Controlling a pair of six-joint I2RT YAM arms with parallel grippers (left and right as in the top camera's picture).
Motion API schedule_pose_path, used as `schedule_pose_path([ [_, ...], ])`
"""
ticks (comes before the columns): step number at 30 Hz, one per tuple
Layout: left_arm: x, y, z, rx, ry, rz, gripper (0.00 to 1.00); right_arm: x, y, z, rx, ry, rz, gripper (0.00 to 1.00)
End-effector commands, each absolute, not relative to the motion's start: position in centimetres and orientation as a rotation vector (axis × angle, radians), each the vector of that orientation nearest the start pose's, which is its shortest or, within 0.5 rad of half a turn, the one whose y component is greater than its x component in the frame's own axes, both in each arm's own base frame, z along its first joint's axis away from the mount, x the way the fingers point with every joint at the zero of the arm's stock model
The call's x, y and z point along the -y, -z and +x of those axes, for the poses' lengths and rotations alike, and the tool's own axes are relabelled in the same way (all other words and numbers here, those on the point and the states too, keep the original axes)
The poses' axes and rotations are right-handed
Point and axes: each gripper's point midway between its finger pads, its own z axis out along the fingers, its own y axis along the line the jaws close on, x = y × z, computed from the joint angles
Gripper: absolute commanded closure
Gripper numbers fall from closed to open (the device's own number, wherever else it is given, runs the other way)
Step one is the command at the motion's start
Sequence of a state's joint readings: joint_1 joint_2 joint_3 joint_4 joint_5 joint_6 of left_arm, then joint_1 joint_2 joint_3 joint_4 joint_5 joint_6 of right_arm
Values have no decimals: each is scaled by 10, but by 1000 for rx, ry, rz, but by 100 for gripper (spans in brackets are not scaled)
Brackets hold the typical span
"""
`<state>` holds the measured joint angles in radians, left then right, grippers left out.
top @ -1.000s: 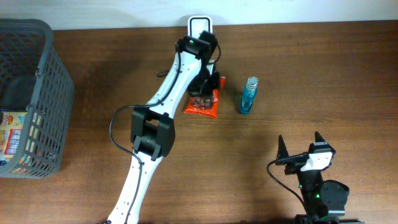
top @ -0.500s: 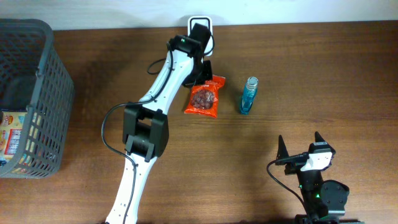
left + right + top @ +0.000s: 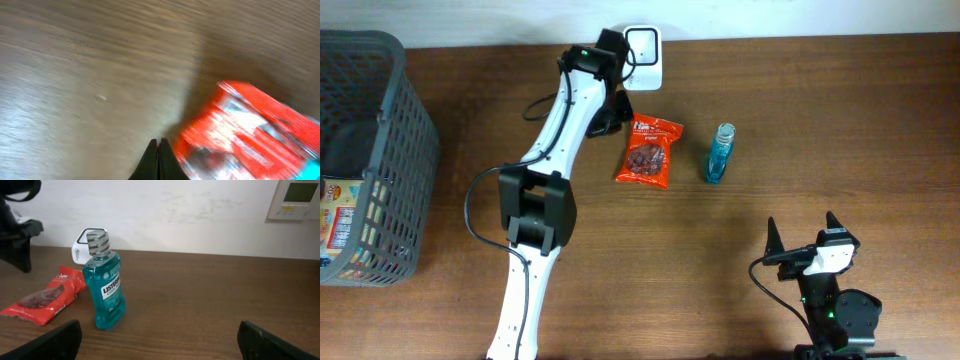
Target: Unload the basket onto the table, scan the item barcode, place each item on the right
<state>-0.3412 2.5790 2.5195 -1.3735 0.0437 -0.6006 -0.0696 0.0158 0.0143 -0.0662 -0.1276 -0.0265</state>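
Red snack packet (image 3: 648, 152) lies flat on wood table (image 3: 840, 110), btwn left gripper (image 3: 159, 145) and Listerine bottle (image 3: 719, 153). Left arm stretched toward far edge by white scanner (image 3: 642, 45), jaws pinched together, empty. Right gripper (image 3: 803, 235) sits raised, spread wide. Grey basket (image 3: 420, 130) holds food packs (image 3: 340, 215).

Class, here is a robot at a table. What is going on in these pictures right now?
The left gripper is shut and empty, close beside the red snack packet, which lies flat on the table near the white scanner. A blue mouthwash bottle stands upright right of the packet. The right gripper waits open, away from everything. A grey basket sits at the far left. Nothing is held up to the scanner yet.
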Motion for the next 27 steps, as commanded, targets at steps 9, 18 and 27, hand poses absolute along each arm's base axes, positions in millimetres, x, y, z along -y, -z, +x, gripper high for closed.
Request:
schedule_pose_path([
  [9,294,-45,465,-3001,432,29,100,-3,-158,246,-1641,-26,-49,2],
  [18,263,-13,488,-2960,199,-134,100,-3,-158,246,-1640,-25,-50,2],
  [27,288,-56,486,-2953,438,-43,100,-3,-158,246,-1641,-25,-50,2],
])
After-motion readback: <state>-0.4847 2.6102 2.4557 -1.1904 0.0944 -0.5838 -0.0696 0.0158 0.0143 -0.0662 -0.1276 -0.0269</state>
